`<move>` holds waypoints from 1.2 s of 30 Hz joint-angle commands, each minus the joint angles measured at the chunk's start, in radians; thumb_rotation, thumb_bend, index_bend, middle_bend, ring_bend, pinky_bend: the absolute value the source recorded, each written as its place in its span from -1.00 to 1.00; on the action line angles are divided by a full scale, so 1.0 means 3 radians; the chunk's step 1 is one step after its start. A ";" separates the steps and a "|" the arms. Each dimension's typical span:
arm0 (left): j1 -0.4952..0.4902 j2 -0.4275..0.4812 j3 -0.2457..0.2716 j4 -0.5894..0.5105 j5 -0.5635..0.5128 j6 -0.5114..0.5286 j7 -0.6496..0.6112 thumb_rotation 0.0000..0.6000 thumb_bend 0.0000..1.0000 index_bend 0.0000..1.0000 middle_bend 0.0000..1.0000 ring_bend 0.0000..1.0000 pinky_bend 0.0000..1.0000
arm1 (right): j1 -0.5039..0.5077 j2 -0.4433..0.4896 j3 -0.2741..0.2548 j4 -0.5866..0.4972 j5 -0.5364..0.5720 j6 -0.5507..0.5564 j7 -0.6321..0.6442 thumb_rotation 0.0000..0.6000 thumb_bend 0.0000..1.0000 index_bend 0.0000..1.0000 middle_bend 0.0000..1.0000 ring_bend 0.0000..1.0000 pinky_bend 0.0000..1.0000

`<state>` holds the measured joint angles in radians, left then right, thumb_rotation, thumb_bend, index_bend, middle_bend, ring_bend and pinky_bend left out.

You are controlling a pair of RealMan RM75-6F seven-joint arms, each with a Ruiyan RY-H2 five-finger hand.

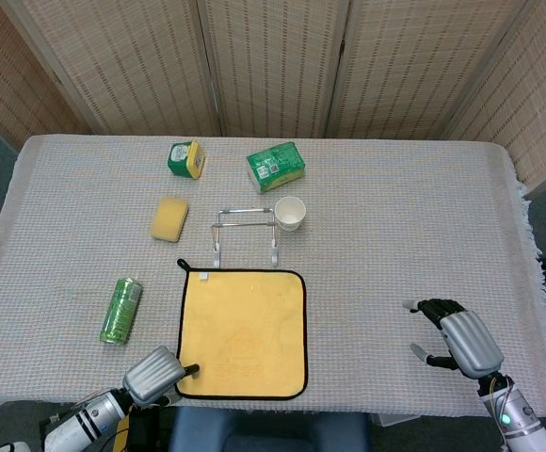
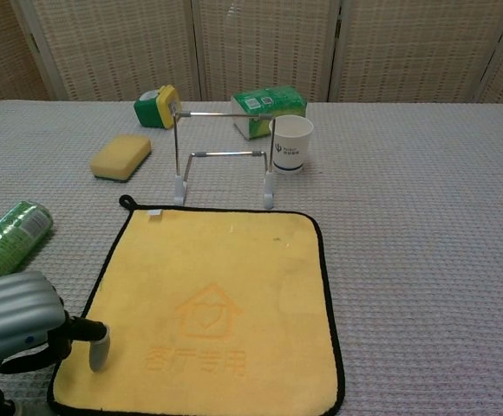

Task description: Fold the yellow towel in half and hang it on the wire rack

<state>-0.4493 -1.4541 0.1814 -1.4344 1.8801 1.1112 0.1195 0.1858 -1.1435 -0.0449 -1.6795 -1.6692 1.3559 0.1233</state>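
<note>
The yellow towel lies flat and spread out on the table, just in front of the wire rack. The left hand sits at the towel's near left corner, and one fingertip rests on the cloth there. It is not holding the towel. The right hand is far off to the right, fingers apart, holding nothing. A paper cup stands beside the rack. A sponge, a green can, a green packet and a small green and yellow tub lie around.
</note>
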 commanded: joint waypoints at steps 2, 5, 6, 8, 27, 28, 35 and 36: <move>-0.0010 -0.0011 0.0013 0.0015 -0.0001 0.0036 -0.0033 1.00 -0.49 -0.03 0.91 0.87 0.91 | 0.0008 -0.0007 -0.0002 0.0006 0.0004 -0.0010 0.0004 1.00 -0.47 -0.49 -0.31 -0.34 -0.44; -0.0020 -0.0037 0.0026 0.0040 -0.0013 0.0033 -0.0047 1.00 -0.40 0.01 0.92 0.87 0.91 | 0.0017 -0.0014 -0.0001 0.0012 0.0004 -0.0015 0.0011 1.00 -0.47 -0.49 -0.30 -0.34 -0.44; -0.0024 -0.0047 0.0029 0.0051 -0.0016 0.0032 -0.0054 1.00 -0.36 0.03 0.92 0.87 0.91 | 0.0020 -0.0015 -0.0001 0.0013 0.0003 -0.0017 0.0012 1.00 -0.47 -0.49 -0.30 -0.33 -0.44; -0.0028 -0.0068 0.0032 0.0076 -0.0019 0.0047 -0.0068 1.00 -0.30 0.06 0.92 0.87 0.91 | 0.0025 -0.0013 0.0000 0.0012 0.0001 -0.0018 0.0013 1.00 -0.47 -0.49 -0.30 -0.33 -0.44; -0.0054 -0.0162 0.0046 0.0161 -0.0013 0.0225 -0.0156 1.00 -0.01 0.21 0.94 0.89 0.92 | 0.0405 -0.0157 -0.0075 -0.0092 -0.0507 -0.0337 -0.0069 1.00 -0.47 -0.47 -0.20 -0.21 -0.22; -0.0053 -0.0161 0.0047 0.0155 -0.0017 0.0230 -0.0152 1.00 -0.01 0.21 0.94 0.89 0.92 | 0.0466 -0.0183 -0.0082 -0.0106 -0.0563 -0.0402 -0.0096 1.00 -0.47 -0.47 -0.18 -0.18 -0.19; -0.0037 -0.0158 0.0070 0.0145 -0.0037 0.0259 -0.0141 1.00 -0.01 0.21 0.94 0.89 0.92 | 0.0801 -0.0375 -0.0083 -0.0114 -0.0708 -0.0834 -0.0284 1.00 -0.56 -0.40 0.48 0.54 0.77; -0.0033 -0.0161 0.0073 0.0147 -0.0039 0.0264 -0.0144 1.00 -0.01 0.21 0.94 0.89 0.92 | 0.0834 -0.0410 -0.0081 -0.0108 -0.0712 -0.0878 -0.0312 1.00 -0.58 -0.36 0.57 0.62 0.86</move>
<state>-0.4595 -1.5022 0.2033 -1.3902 1.8685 1.1903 0.0763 0.4157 -1.2447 -0.0691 -1.7117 -1.8742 1.1209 0.0493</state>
